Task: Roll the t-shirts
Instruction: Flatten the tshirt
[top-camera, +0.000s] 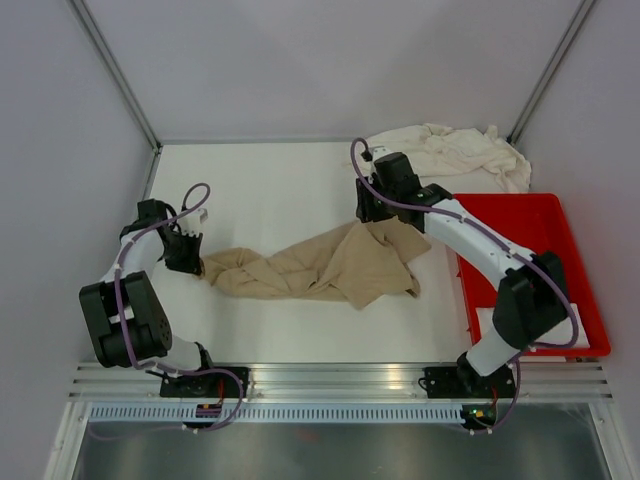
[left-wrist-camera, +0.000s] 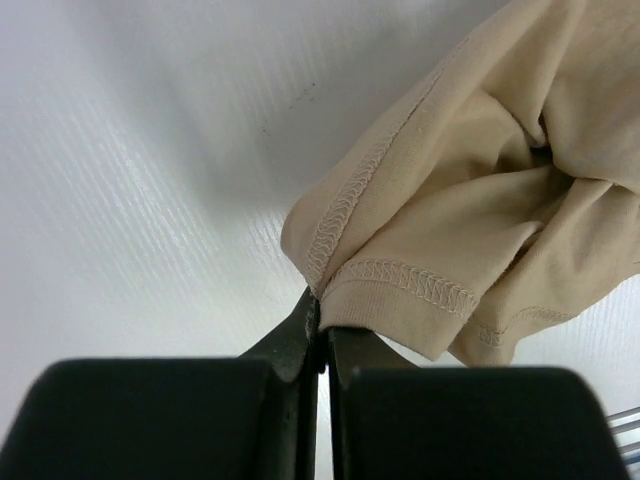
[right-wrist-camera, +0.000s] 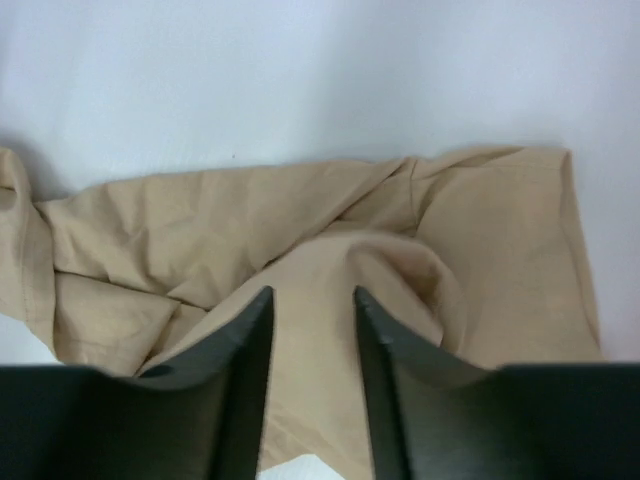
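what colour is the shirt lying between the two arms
The t-shirt is plain tan, with no print visible; it shows best in the right wrist view.

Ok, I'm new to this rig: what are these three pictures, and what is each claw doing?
The machine is a left arm and a right arm, bolted at the near edge of a white table. The wide picture looks down from above; the other two come from a camera on each wrist. On the table lies a crumpled tan t-shirt, with a heap of cream-white t-shirts at the back and a red tray on the right. The left gripper is shut on the tan shirt's stitched hem. The right gripper stands open over the shirt's other end, apparently gripping nothing.
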